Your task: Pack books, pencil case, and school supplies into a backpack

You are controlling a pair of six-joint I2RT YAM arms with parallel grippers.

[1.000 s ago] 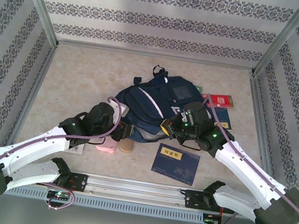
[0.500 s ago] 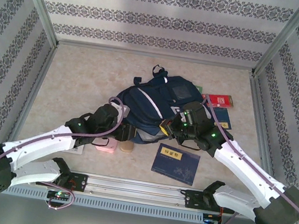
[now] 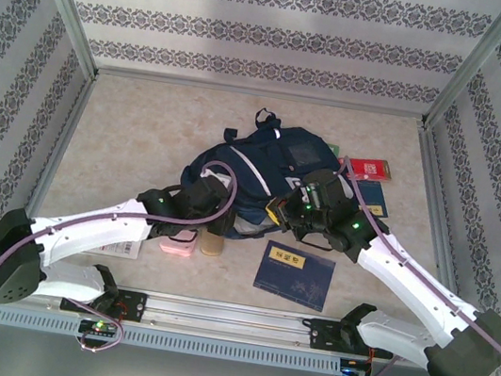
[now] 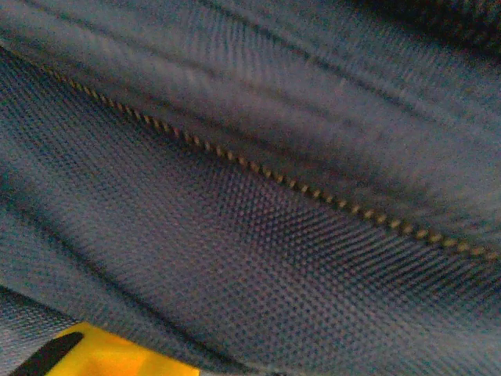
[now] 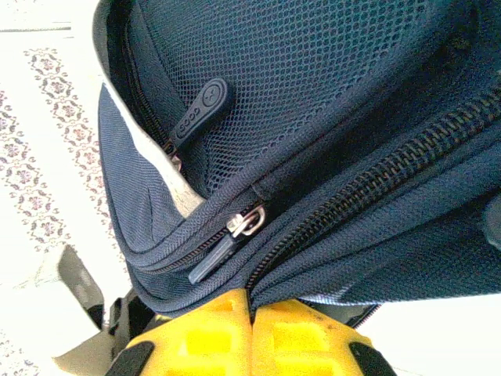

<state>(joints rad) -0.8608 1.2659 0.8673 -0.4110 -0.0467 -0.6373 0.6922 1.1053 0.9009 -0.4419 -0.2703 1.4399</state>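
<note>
Right pincer (image 5: 250, 327) clenched on backpack (image 5: 329, 102) fabric: navy weave, mesh panel above. Left pincer (image 3: 223, 214) pressed against weave; partly open.

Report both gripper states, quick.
Left gripper: partly open; it is pushed up against the backpack.
Right gripper: closed, pinching the backpack's fabric below a zipper.
</note>
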